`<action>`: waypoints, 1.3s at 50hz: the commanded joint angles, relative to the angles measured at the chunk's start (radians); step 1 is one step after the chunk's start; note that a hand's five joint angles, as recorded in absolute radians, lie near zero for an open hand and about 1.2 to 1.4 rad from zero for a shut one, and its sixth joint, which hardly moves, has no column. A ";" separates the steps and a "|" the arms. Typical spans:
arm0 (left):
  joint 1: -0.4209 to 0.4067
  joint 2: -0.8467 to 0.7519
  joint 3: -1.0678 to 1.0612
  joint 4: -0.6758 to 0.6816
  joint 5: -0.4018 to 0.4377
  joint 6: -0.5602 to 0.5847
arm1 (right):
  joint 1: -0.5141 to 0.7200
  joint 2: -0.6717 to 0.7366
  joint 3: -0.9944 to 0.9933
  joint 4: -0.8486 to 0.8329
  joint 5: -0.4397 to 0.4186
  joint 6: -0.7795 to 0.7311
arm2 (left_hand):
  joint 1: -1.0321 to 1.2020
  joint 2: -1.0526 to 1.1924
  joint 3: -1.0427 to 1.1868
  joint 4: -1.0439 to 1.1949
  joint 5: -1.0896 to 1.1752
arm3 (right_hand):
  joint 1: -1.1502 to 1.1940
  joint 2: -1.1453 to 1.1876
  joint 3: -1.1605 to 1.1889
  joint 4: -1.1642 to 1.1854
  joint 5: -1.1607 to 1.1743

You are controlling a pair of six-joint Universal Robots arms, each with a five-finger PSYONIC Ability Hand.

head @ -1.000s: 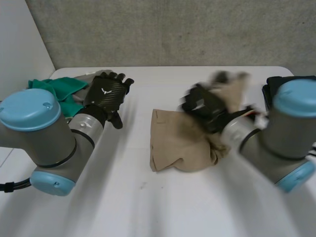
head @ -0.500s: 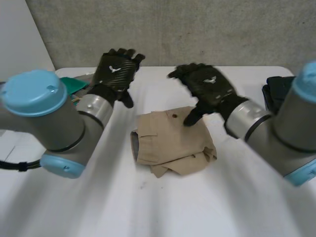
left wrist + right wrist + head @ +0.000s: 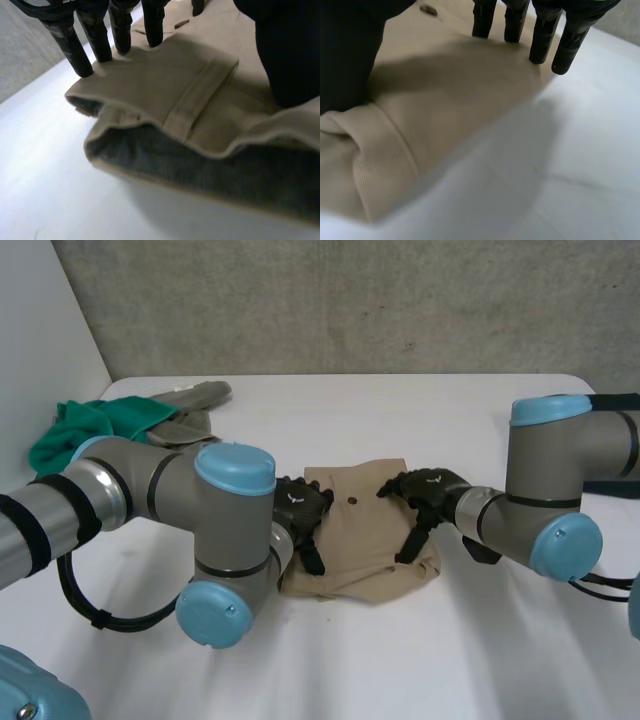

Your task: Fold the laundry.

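A tan garment (image 3: 358, 545) lies folded in a compact block at the middle of the table. My left hand (image 3: 298, 512) rests open on its left edge; in the left wrist view its straight fingers (image 3: 121, 30) press down on the tan cloth (image 3: 190, 95) near a belt loop, with the thumb (image 3: 290, 50) lying on top. On the right edge sits my right hand (image 3: 430, 490), also open. Its fingertips (image 3: 542, 37) stand on the cloth (image 3: 445, 100) close to the edge, and its thumb (image 3: 345, 50) lies flat on the fold.
A green cloth (image 3: 85, 428) and a grey-beige cloth (image 3: 195, 403) lie in a heap at the back left. A black object (image 3: 620, 402) sits at the right edge. Bare white table (image 3: 420, 660) runs in front of the garment.
The right hand has let go of the bunched tan cloth. Both hands rose to the back of the table, then came down onto the garment's left and right edges. The garment now lies flatter.
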 commanded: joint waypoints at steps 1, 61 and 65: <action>0.003 0.025 -0.027 -0.015 0.015 0.059 | 0.006 -0.015 0.016 -0.005 0.100 -0.148 | -0.006 -0.011 -0.020 -0.011 -0.029 | -0.006 -0.032 -0.034 -0.057 -0.058; 0.143 0.456 -0.058 -0.084 0.506 -0.048 | 0.134 -0.084 0.365 -0.752 0.013 -0.190 | 0.029 0.024 0.015 0.024 0.006 | 1.215 1.189 1.188 1.165 1.164; 0.141 0.456 -0.058 -0.084 0.506 -0.050 | 0.129 -0.095 0.354 -0.739 -0.002 -0.177 | 0.029 0.024 0.015 0.024 0.006 | 1.215 1.189 1.188 1.165 1.164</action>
